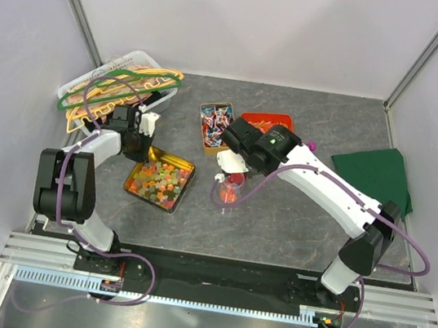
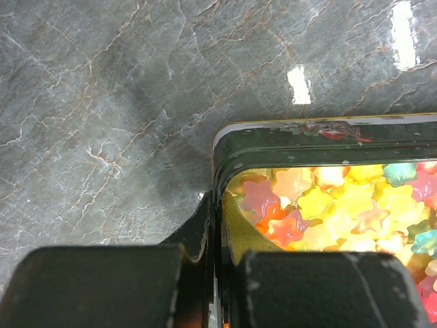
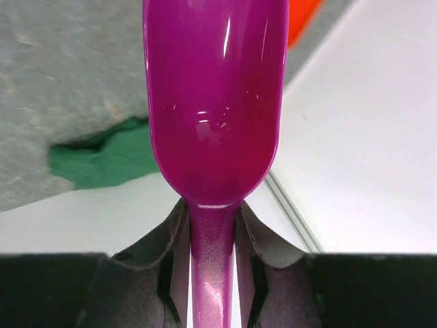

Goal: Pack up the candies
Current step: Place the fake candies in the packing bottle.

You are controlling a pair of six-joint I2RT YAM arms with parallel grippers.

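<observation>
The candies [image 1: 159,181] are pastel star-shaped sweets filling a gold tin [image 1: 187,177] at the left of the table. More twist-wrapped candies [image 1: 215,125] lie in a small tin behind it. In the left wrist view my left gripper [image 2: 217,219] is shut on the gold tin's wall [image 2: 307,130], one finger outside and one inside beside the candies [image 2: 341,205]. My right gripper [image 3: 212,219] is shut on the handle of a purple scoop [image 3: 215,102], whose bowl is turned up and holds nothing. In the top view the scoop's tip [image 1: 311,146] shows beside the right wrist.
A red tray [image 1: 268,122] lies behind the right wrist. A small clear cup [image 1: 230,192] with red pieces stands in the middle. A green cloth [image 1: 374,175] lies at the right. A white basket with hangers [image 1: 119,87] sits at the back left.
</observation>
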